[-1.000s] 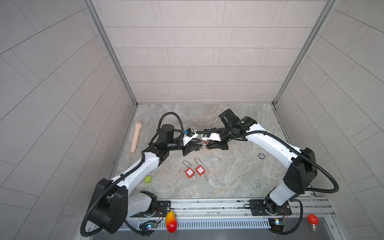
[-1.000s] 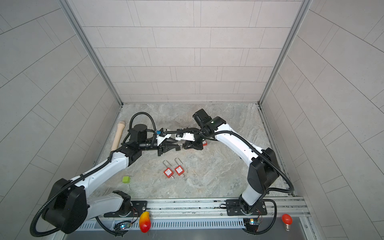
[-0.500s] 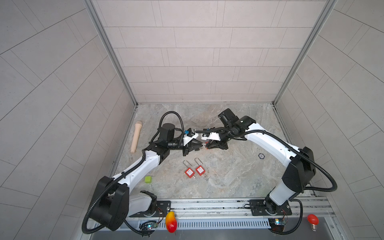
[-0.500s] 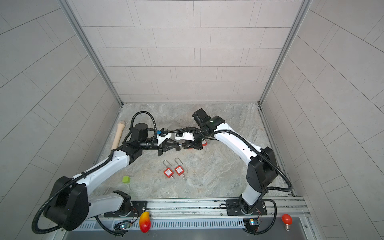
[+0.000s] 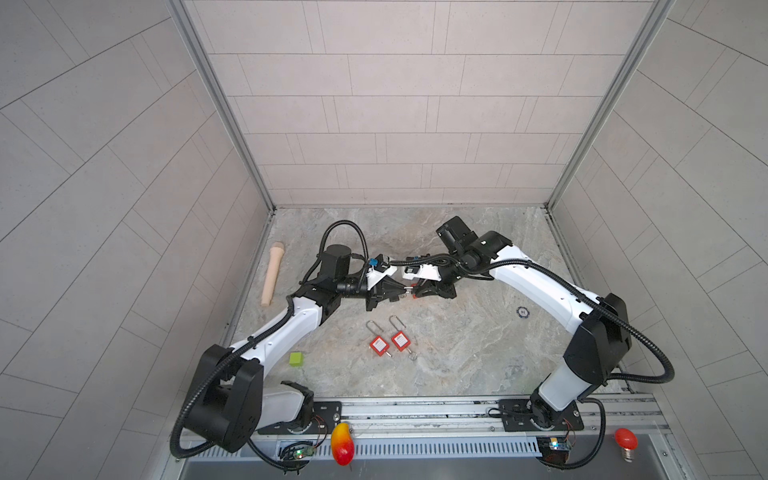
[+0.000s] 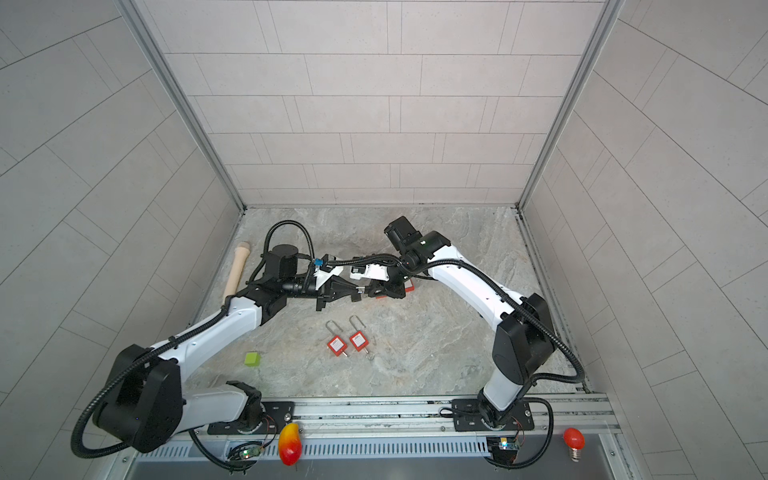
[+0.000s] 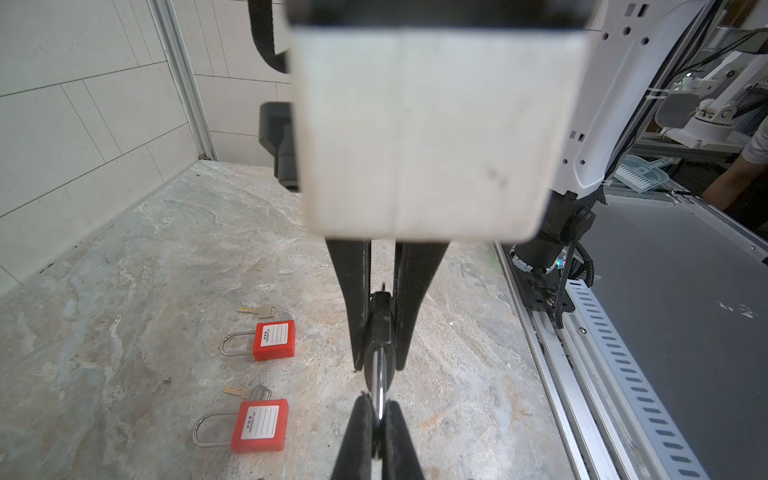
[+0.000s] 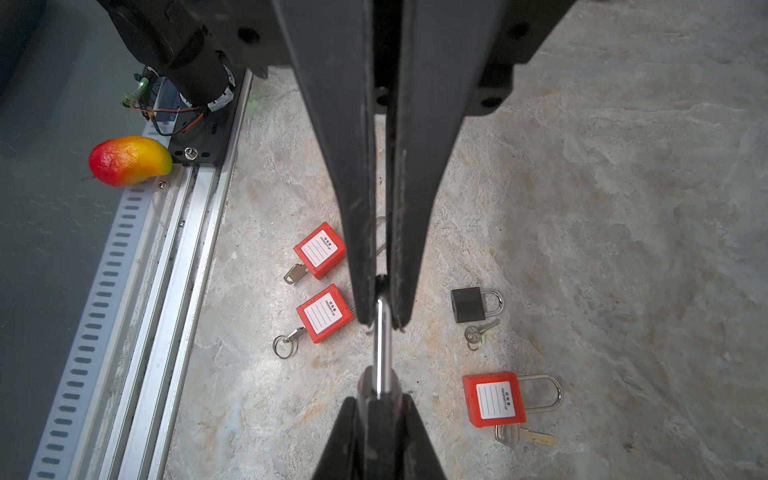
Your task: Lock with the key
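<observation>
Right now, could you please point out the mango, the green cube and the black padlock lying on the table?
mango [image 8: 129, 161]: right wrist view, on its orange middle.
green cube [image 5: 296, 358]: in a top view, on its top face.
black padlock [image 8: 468, 305]: right wrist view, on its body.

Arms reach inward; left tool [image 7: 376, 409], right tool [image 8: 380, 401] clamped, tips facing

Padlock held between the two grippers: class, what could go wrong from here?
1. The left gripper pinches only the thin, smooth shackle, so the padlock may twist or slip.
2. If the right gripper loses it, it could land on the loose black padlock and key lying on the table nearby.
</observation>
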Motion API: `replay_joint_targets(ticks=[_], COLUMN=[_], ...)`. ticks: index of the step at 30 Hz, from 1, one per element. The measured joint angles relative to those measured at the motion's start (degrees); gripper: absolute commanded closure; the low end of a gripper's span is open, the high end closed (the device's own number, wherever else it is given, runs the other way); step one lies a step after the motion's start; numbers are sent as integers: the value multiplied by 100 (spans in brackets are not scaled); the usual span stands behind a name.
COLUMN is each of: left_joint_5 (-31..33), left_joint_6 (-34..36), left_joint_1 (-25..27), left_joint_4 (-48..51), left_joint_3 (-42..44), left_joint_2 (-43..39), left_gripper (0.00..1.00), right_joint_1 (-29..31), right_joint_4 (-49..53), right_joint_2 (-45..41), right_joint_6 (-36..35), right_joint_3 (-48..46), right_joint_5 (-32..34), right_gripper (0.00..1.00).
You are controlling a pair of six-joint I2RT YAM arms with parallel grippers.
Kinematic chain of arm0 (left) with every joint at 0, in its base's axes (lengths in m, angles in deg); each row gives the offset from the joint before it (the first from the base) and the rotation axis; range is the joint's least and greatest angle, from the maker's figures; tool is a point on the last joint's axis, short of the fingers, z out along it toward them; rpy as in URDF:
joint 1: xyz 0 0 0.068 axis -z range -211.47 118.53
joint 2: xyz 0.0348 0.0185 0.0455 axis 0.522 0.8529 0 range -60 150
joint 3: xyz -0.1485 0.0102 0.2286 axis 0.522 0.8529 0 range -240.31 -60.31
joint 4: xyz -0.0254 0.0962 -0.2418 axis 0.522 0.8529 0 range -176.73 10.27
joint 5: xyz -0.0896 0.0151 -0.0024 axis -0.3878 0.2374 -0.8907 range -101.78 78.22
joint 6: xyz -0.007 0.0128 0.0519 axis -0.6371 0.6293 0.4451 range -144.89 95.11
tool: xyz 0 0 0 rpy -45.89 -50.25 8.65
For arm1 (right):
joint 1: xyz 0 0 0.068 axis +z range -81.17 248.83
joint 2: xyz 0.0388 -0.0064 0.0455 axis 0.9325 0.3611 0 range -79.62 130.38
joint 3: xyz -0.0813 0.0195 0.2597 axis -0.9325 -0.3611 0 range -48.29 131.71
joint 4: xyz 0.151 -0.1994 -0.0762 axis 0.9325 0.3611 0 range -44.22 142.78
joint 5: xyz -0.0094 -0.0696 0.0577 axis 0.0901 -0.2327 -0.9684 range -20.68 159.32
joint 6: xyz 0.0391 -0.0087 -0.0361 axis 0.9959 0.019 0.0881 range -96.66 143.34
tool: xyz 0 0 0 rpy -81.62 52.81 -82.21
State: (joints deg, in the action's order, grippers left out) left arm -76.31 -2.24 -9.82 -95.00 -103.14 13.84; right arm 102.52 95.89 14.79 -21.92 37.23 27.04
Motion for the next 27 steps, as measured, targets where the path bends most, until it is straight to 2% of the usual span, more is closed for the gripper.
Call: replay_joint_targets(ticks=[9,27], left_joint_5=[184,693], left_joint_6=[-79,-1130], left_joint_1=[114,286], left_joint_4=[-216,-2192], left_joint_3=[17,595], left_joint_2=[90,352], left_gripper=[100,100], right_joint_1=[13,-87], right_joint_4=[-11,-243], right_joint_2=[85,164], right_joint_6=[24,463], right_joint_3=[42,52], right_joint_5=[52,179], right_gripper=[100,100])
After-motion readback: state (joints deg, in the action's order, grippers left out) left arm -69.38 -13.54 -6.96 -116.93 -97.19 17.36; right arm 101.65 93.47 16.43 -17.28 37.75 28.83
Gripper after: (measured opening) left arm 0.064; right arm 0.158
